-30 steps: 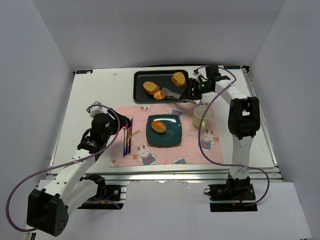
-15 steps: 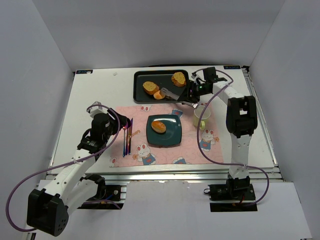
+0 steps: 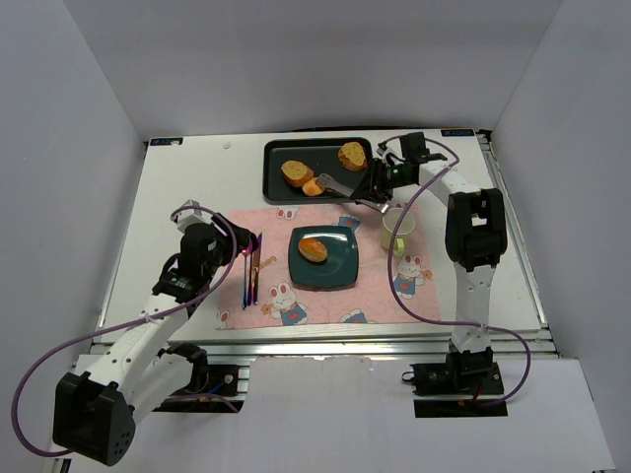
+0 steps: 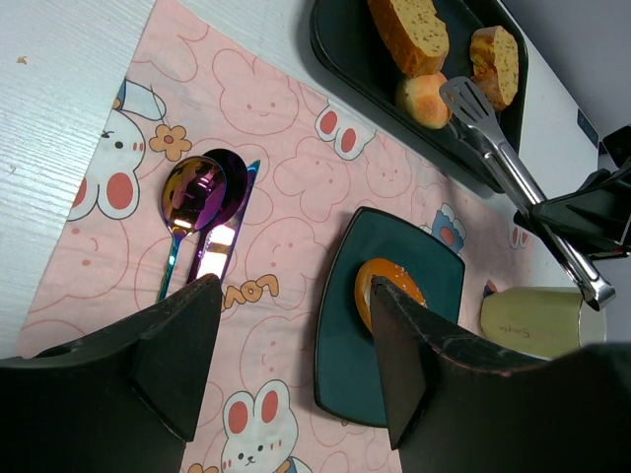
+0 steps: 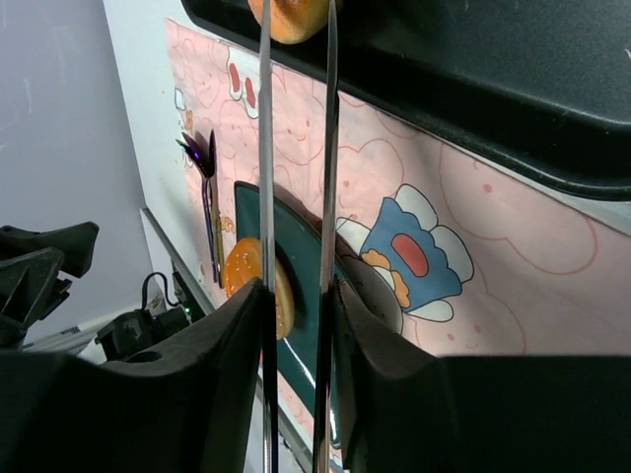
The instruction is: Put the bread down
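One small golden bun lies on the dark teal plate. A second bun rests in the black tray. My right gripper is shut on metal tongs, whose tips reach that tray bun. In the right wrist view the tongs' arms run out from the gripper and flank the bun. My left gripper hangs open above the placemat, left of the plate, with nothing in it.
Two larger toasted pieces share the tray. A pale green cup stands right of the plate, close under the right arm. A spoon and other cutlery lie on the pink bunny placemat.
The right gripper has squeezed the tongs narrower, and their tips have edged towards the tray bun. The left arm has not moved.
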